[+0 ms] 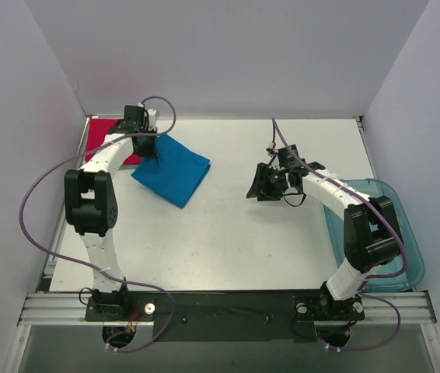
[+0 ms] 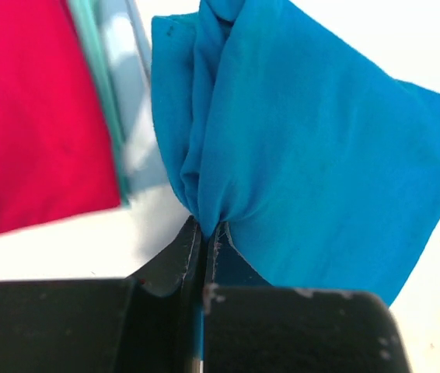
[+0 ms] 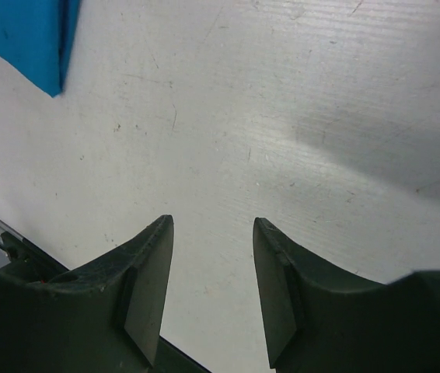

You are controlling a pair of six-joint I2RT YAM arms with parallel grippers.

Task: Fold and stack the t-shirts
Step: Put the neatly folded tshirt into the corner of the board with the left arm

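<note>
A folded bright blue t-shirt (image 1: 175,172) lies at the back left of the table, one edge lifted. My left gripper (image 1: 148,145) is shut on that bunched edge; the left wrist view shows the blue cloth (image 2: 305,148) pinched at the gripper (image 2: 207,227). A folded red t-shirt (image 1: 103,141) lies at the far left corner, partly hidden by the left arm; it also shows in the left wrist view (image 2: 33,116). My right gripper (image 1: 257,186) is open and empty above bare table, right of the blue shirt; the right wrist view shows the gripper (image 3: 212,225) and a blue shirt corner (image 3: 26,35).
A translucent blue plastic bin (image 1: 391,233) stands at the right edge, beside the right arm. A pale teal edge (image 2: 99,85) shows under the red shirt. Grey walls close in the table on three sides.
</note>
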